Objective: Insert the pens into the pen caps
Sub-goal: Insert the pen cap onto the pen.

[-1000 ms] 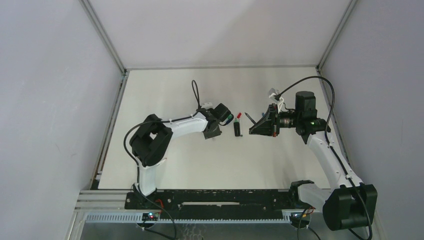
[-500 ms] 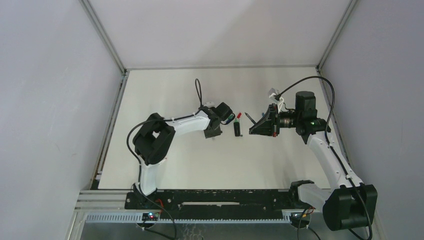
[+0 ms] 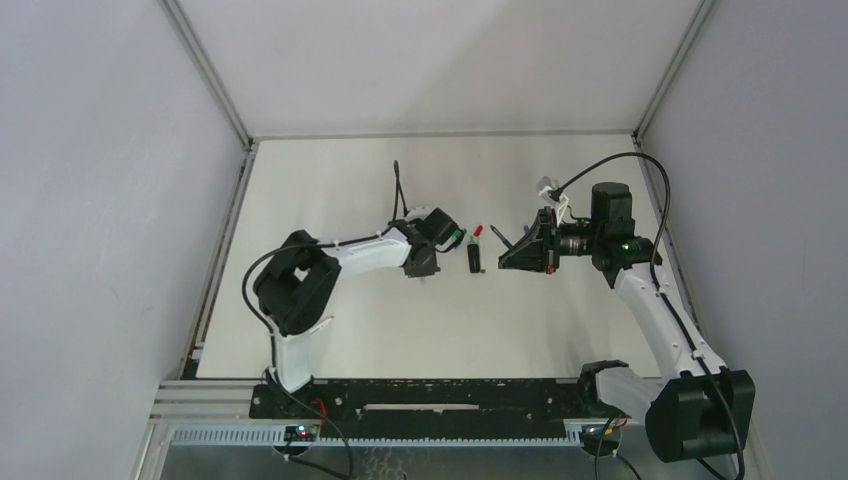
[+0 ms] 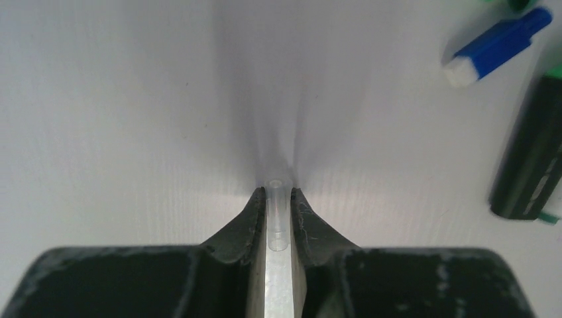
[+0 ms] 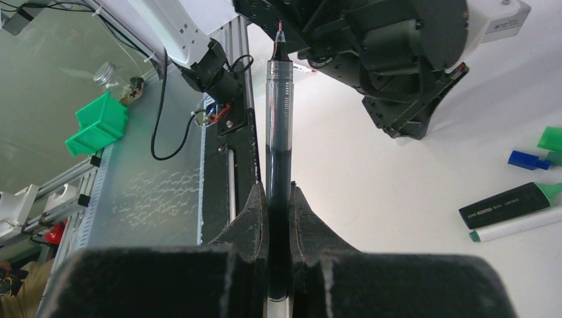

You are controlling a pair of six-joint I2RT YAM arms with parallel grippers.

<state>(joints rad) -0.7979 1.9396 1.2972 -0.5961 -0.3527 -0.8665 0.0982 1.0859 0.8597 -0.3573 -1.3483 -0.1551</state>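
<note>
**Change.** The left gripper (image 4: pixel 279 199) now pinches a clear cap (image 4: pixel 278 222) between its fingers. Over the last second its jaws have narrowed onto the cap, and in the top view the left wrist has shifted slightly. The right gripper (image 5: pixel 279 195) has not moved and is clamped on a pen (image 5: pixel 278 119), tip pointing away from it. We judge that both halves of one pair are now in hand. The next move calls for lifting the cap and lining its open end up with the pen tip.

**Views.**
- **Left wrist view:** Only this view shows the cap, because the top view hides it under the wrist. We cannot tell whether the cap touches the table (image 4: pixel 132 99). Farther out lie a marker (image 4: pixel 527 165) and a blue cap (image 4: pixel 498 45).
- **Right wrist view:** Only this view shows the pen's clear barrel. It also shows a white pen (image 5: pixel 513 227) just beside the marker and a green cap (image 5: pixel 550 139) near the blue cap.
- **Top view:** Only this view shows the marker lying between the two grippers. A red piece (image 3: pixel 478 231) lies just beyond it, too small to identify.
</note>
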